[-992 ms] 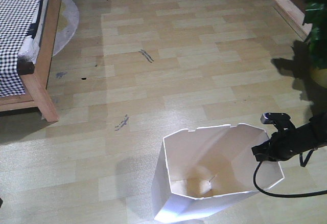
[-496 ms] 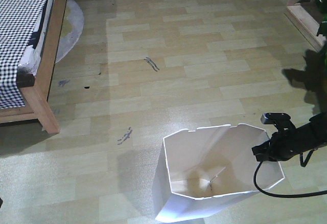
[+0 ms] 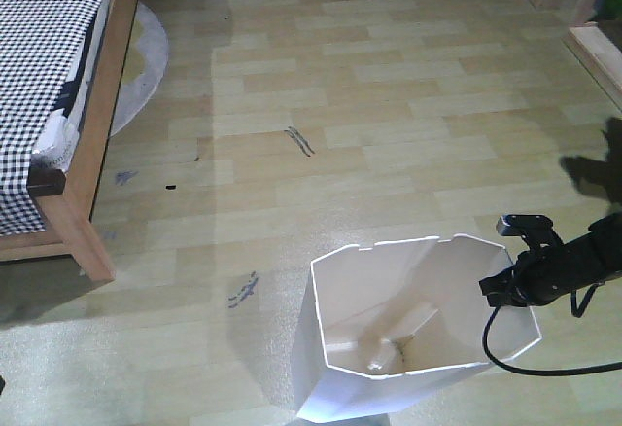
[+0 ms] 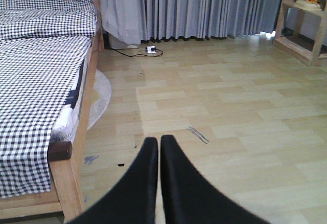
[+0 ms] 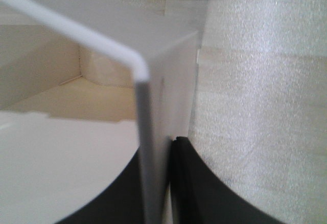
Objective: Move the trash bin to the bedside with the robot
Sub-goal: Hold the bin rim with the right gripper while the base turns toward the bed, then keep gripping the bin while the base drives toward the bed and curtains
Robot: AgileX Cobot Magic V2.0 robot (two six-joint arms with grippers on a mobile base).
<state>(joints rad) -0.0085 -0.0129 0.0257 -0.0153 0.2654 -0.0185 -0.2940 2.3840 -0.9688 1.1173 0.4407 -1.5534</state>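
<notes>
Right gripper (image 3: pixel 494 290) jaws clamped on trash bin (image 3: pixel 389 394) rim; left gripper (image 4: pixel 156 141) jaws together, empty.

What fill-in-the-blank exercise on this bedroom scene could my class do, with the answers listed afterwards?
1. The right gripper pinches the white bin at its ____.
2. The left gripper holds nothing, and its jaws are ____.
3. The bed has bedding in a black-and-white ____ pattern.
4. In the front view, the bed lies to the ____ of the bin.
Missing words: rim; shut; checked; left.
</notes>
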